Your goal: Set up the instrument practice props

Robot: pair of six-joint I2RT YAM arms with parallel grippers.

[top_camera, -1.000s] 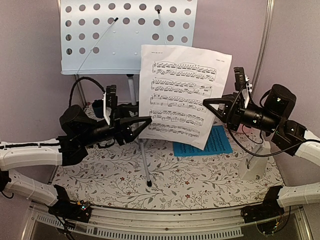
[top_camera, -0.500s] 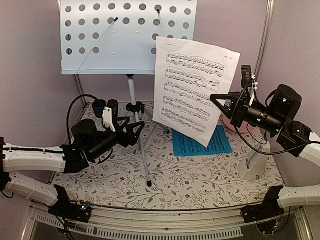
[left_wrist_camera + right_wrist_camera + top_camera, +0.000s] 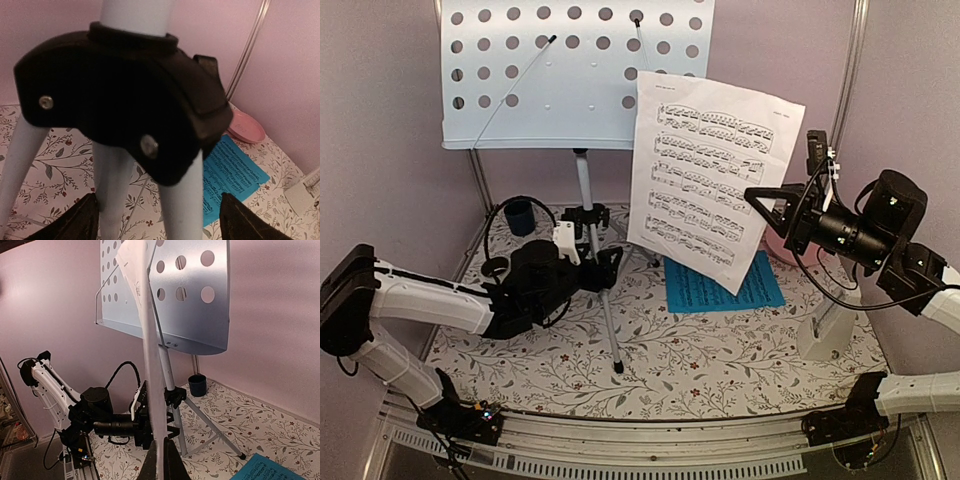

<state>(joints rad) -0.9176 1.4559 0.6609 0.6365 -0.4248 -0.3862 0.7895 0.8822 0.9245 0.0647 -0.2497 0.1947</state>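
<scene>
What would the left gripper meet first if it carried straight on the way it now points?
Most likely the black leg hub of the music stand: in the left wrist view it fills the line just ahead of the open left gripper. How near it is cannot be told.

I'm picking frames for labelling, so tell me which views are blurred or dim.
Top view: sharp, evenly lit; notes on the white sheet readable. Left wrist view: dim, the stand's black hub looms close and soft. Right wrist view: the sheet in the right claw is edge-on and blurred; the tray shows sheen.
</scene>
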